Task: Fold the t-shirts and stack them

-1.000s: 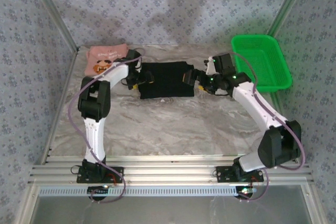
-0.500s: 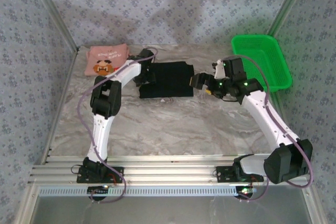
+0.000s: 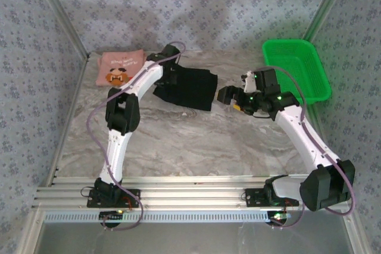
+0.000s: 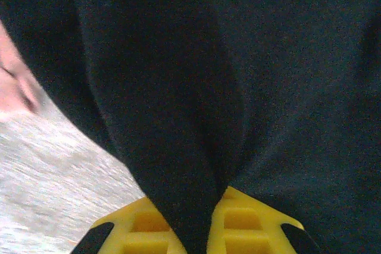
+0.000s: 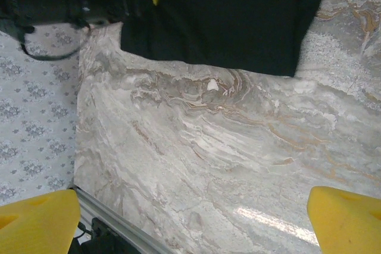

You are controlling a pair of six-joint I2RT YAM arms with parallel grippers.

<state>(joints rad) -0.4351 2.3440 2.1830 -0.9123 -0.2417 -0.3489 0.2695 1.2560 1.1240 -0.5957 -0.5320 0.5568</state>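
Note:
The black t-shirt (image 3: pixel 189 90) lies folded at the back middle of the table, now skewed, with its left edge bunched up. My left gripper (image 3: pixel 168 81) is at that left edge. In the left wrist view its yellow fingers (image 4: pixel 140 227) are shut on a pinched fold of the black t-shirt (image 4: pixel 238 57). The salmon-pink t-shirt (image 3: pixel 119 68) with the cartoon face lies folded at the back left. My right gripper (image 3: pixel 226 94) hovers open just right of the black shirt, its fingertips (image 5: pixel 348 215) wide apart over bare table, the black t-shirt (image 5: pixel 232 16) ahead of it.
A green plastic basket (image 3: pixel 296 69) stands at the back right. Patterned walls close in the table on the left, back and right. The marble tabletop (image 3: pixel 190 141) in front of the shirts is open room. The near metal rail (image 5: pixel 119 230) shows below the right gripper.
My left gripper has shut on the black shirt's left edge and drawn it toward the back left, skewing the shirt. My right gripper has backed off to the right, still open.

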